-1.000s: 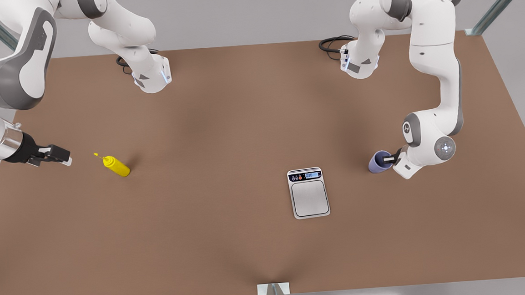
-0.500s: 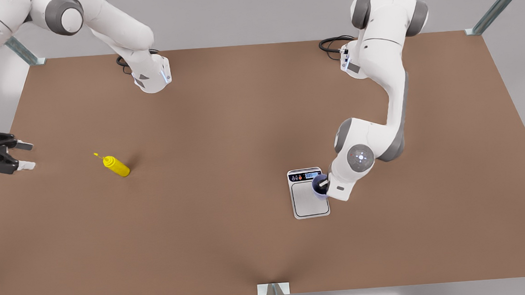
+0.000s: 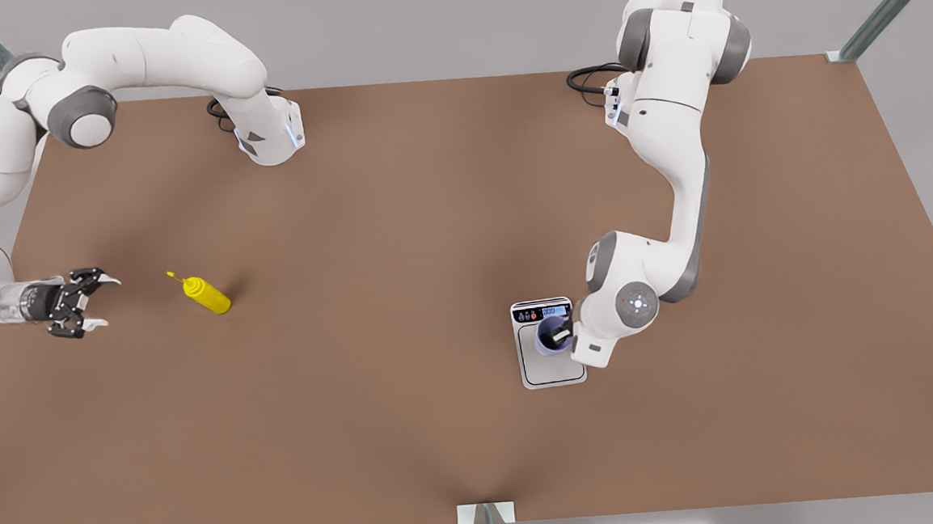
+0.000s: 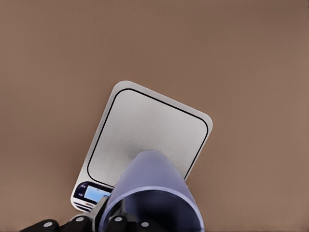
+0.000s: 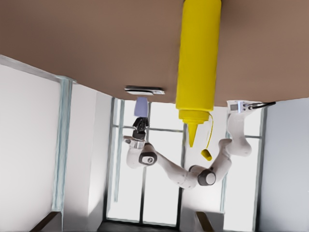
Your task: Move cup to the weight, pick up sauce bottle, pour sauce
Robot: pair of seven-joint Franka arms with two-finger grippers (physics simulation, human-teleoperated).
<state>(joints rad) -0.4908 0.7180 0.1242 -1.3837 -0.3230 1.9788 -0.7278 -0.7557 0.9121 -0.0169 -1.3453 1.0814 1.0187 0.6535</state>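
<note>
The lavender-blue cup [image 3: 552, 334] is over the plate of the silver-grey weight [image 3: 551, 366], towards its display end. My left gripper [image 3: 562, 335] is shut on the cup's wall, reaching in from the front view's right. In the left wrist view the cup [image 4: 152, 186] sits close to the camera over the weight [image 4: 145, 130]; I cannot tell whether it touches the plate. The yellow sauce bottle [image 3: 206, 295] stands upright at the front view's left, nozzle pointing up. My right gripper [image 3: 108, 301] stands open left of the nozzle, apart from it. The right wrist view has the sauce bottle [image 5: 198, 63] straight ahead.
The two arm bases [image 3: 268, 136] [image 3: 640, 114] stand at the far side of the brown table [image 3: 400, 242], each with a black cable beside it. A metal bracket [image 3: 486, 513] sits at the near edge. The right arm's wrist hangs over the table's left edge.
The left gripper has carried the cup from the front view's right onto the area over the weight. The right gripper has swung near the table's left edge and now faces the sauce bottle.
</note>
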